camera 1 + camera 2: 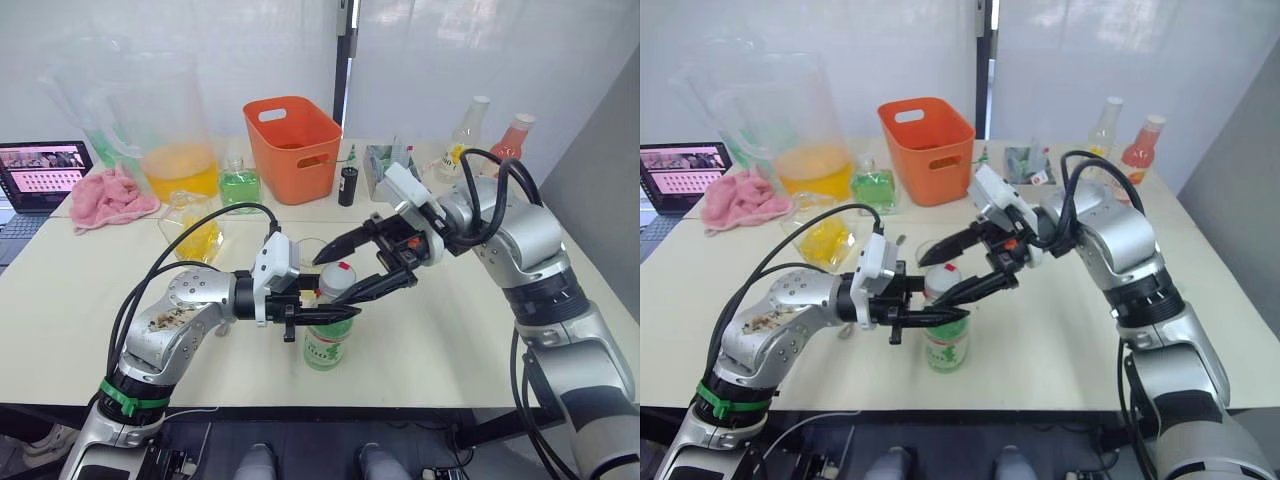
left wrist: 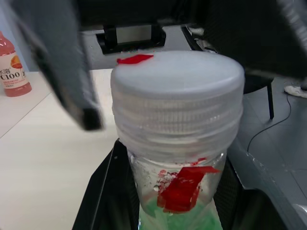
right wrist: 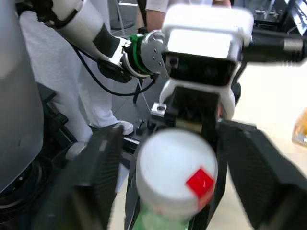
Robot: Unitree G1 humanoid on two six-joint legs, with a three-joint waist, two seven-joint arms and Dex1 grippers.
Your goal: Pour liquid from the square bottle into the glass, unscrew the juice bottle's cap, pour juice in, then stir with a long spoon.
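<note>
The juice bottle [image 1: 326,343] stands upright near the table's front edge, pale green liquid inside and a white cap [image 1: 338,279] with a red mark on top. My left gripper [image 1: 318,315] is shut on the juice bottle just below the cap. My right gripper [image 1: 328,281] is open, one finger on each side of the cap [image 3: 175,168] with a gap on both sides. The glass [image 1: 929,250] stands just behind the two grippers. Further left and back is the square bottle [image 1: 196,231] with yellow liquid. The long spoon is partly hidden under my left gripper.
Along the back stand a big pitcher [image 1: 172,130] of orange liquid, a small green-liquid bottle [image 1: 240,186], an orange basket [image 1: 292,146], a small dark bottle [image 1: 347,186], a yellow-label bottle [image 1: 462,140] and a red-liquid bottle [image 1: 510,140]. A pink cloth [image 1: 110,196] and laptop [image 1: 40,175] lie far left.
</note>
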